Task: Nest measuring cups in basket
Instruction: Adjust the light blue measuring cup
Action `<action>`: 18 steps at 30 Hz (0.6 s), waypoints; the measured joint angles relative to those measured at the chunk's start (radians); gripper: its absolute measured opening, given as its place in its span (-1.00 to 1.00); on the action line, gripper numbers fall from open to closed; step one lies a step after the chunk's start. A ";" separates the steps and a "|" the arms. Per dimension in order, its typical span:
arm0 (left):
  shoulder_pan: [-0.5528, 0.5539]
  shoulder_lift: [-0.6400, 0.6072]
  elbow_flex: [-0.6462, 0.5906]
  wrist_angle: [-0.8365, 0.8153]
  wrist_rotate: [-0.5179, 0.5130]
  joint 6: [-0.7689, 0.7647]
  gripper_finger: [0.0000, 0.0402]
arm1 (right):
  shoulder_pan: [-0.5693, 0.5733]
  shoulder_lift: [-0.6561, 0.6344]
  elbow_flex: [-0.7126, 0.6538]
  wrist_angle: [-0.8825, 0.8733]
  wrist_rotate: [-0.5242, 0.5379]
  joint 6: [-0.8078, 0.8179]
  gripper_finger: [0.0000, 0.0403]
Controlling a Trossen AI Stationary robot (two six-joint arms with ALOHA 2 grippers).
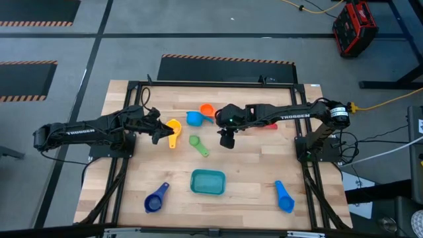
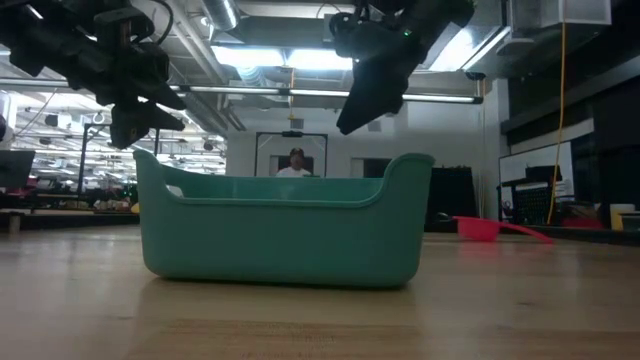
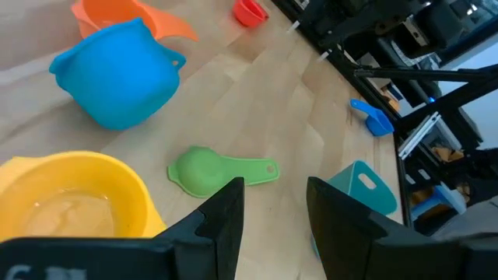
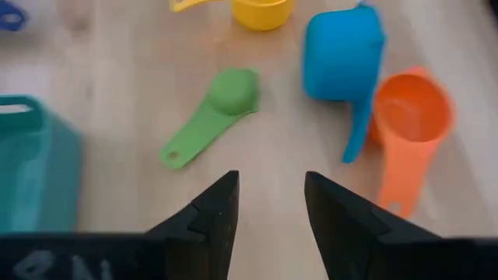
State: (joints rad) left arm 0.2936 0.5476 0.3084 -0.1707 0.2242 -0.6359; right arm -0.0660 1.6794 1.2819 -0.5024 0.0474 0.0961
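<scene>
While both pincers (image 1: pixel 156 132) (image 1: pixel 227 140) hover parted and empty, the basket (image 1: pixel 207 182) waits empty near the surface's (image 1: pixel 251 175) front edge to receive cups.

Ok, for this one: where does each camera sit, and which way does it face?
High view: overhead, looking straight down; both arms, left gripper, right gripper, basket.
Low view: table height, facing the basket's wall; arms overhead.
Left wrist view: past its own open gripper toward the green cup.
Right wrist view: past its own open gripper.
Both wrist views share the green cup.
</scene>
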 joint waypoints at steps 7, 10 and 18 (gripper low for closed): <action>0.000 0.000 0.000 0.000 -0.014 0.004 -0.34 | -0.024 0.000 -0.001 0.049 -0.058 -0.006 -0.11; 0.000 0.000 0.000 0.000 -0.014 0.018 -0.34 | -0.046 0.007 -0.001 0.112 -0.058 -0.048 0.01; 0.000 0.000 0.000 0.001 -0.014 0.018 -0.34 | -0.148 0.079 -0.001 0.260 -0.150 -0.175 0.10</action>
State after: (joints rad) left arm 0.2935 0.5480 0.3084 -0.1700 0.2100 -0.6178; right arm -0.2138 1.7580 1.2812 -0.2422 -0.1023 -0.0790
